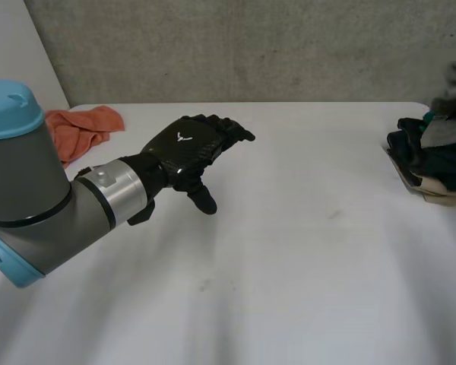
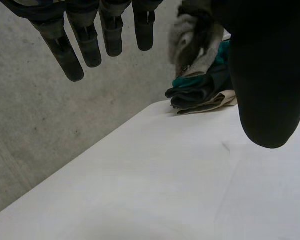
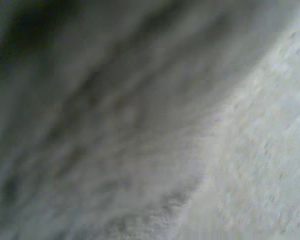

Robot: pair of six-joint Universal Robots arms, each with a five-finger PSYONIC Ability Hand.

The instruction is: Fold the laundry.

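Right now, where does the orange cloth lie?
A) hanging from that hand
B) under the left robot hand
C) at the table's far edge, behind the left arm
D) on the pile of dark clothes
C: the orange cloth lies crumpled on the table at its far edge, apart from the open left robot hand.

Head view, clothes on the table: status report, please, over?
Left hand open, empty, above white table. Pile of dark teal, navy and beige clothes heaped at right edge; orange towel far left. Nothing between hand and pile.

I record a white table (image 1: 304, 266) set against a rough grey concrete wall (image 1: 251, 46), a pale panel (image 1: 15, 46) at its left, lighting even.
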